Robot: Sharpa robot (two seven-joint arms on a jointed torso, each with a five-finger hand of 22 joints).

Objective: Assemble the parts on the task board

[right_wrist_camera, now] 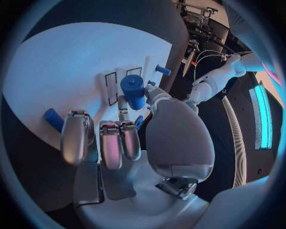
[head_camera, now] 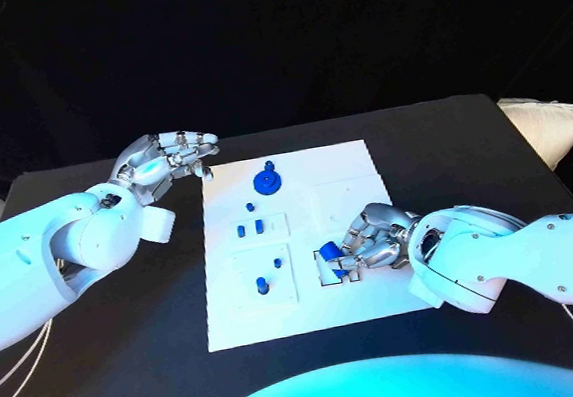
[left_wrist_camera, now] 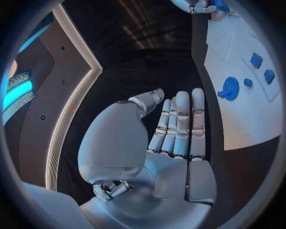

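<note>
Nearest to the robot, at about four o'clock on the white board [head_camera: 347, 164], the right hand [head_camera: 366, 244] is bent down over the board's right side. Its fingers [right_wrist_camera: 121, 138] curl around a stubby blue cylinder [right_wrist_camera: 133, 90], which it grips against the thumb. Another small blue piece [right_wrist_camera: 52, 119] lies just beside that hand on the board.

Toward the board's middle, a small blue peg [head_camera: 260, 284] stands in a square outline at about seven o'clock. A pair of blue pieces [head_camera: 251, 229] sits in the outline above it, at about nine o'clock.

Farther off, near twelve o'clock, a round blue wheel [head_camera: 267, 179] rests on the board.

Farthest, off the board's upper left corner at about eleven o'clock, the left hand [head_camera: 165, 160] hovers over the black table [head_camera: 110, 387], fingers straight, together and holding nothing.
</note>
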